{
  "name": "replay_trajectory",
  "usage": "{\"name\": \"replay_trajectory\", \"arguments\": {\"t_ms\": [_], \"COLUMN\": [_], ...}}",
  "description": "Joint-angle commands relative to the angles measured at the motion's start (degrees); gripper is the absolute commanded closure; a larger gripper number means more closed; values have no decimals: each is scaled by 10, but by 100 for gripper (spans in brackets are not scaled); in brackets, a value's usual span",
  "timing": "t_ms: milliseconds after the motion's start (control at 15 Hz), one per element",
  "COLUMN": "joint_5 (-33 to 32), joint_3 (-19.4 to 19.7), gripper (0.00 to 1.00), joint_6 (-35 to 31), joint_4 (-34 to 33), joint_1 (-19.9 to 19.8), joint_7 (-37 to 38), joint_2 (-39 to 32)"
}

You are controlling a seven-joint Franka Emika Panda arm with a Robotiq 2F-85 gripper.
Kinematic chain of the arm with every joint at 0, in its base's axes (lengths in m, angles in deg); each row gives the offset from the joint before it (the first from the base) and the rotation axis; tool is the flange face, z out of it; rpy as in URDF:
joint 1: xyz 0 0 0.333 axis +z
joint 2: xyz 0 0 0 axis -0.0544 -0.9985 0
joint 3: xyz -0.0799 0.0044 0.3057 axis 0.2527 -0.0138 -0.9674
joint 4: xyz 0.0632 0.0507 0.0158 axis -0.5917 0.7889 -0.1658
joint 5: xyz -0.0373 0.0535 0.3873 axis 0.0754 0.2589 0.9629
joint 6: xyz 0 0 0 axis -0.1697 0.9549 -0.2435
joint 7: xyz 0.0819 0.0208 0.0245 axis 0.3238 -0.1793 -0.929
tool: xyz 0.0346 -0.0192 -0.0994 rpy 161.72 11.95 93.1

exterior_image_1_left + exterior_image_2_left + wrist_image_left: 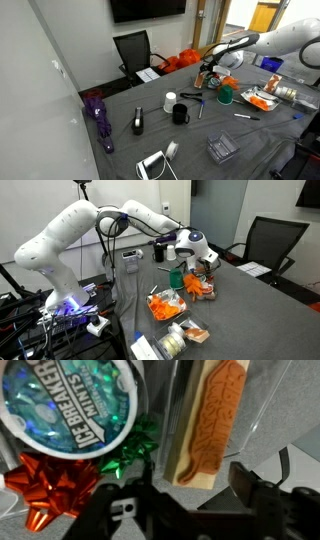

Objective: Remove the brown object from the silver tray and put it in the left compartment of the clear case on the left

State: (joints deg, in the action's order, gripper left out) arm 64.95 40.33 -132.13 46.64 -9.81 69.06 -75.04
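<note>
In the wrist view the brown object point(205, 420), an orange-brown block on a pale base, lies lengthwise in a compartment of the clear case point(262, 410). My gripper point(192, 495) is open just above the block's near end, one finger on each side, not touching it. In both exterior views the gripper point(209, 76) point(188, 268) points down over the case at the table's far side. The silver tray point(262, 100) point(165, 310) holds a bright orange pile.
A round Ice Breakers mints tin point(75, 405), a red bow point(50, 485) and a green bow point(135, 450) lie beside the block. A white cup point(170, 100), a black mug point(180, 114), pens and another clear box point(222, 149) are on the table.
</note>
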Motion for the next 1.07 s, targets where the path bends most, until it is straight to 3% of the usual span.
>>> {"name": "replay_trajectory", "arguments": {"t_ms": [0, 267, 400, 733, 1000], "joint_5": [-51, -90, -114, -193, -241], "joint_3": [-39, -83, -76, 0, 41], "gripper": [0, 0, 0, 0, 0], "joint_6": [3, 24, 66, 236, 299], "joint_4": [46, 109, 143, 192, 211], "joint_1": [-39, -94, -107, -98, -80], "joint_7": [-21, -63, -49, 8, 29], "joint_2": [36, 90, 127, 207, 239]}}
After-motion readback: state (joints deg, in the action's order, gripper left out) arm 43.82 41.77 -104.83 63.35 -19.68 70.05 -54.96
